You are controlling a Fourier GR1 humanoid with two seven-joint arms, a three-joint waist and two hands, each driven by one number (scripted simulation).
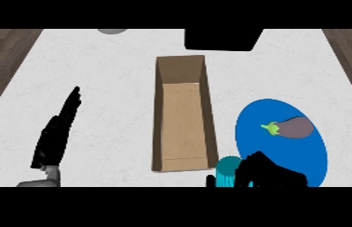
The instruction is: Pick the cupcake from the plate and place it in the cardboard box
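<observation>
I'm curling my right hand [271, 171] round the teal cupcake [227, 171] at the blue plate's [313, 149] near-left edge, just right of the cardboard box [180, 119], its long axis running away from me, while my left hand [58, 130] is resting open.

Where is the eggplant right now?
In the head view, the eggplant lies on the blue plate at the right side of the counter, to the right of the cardboard box and just beyond the right hand.
</observation>
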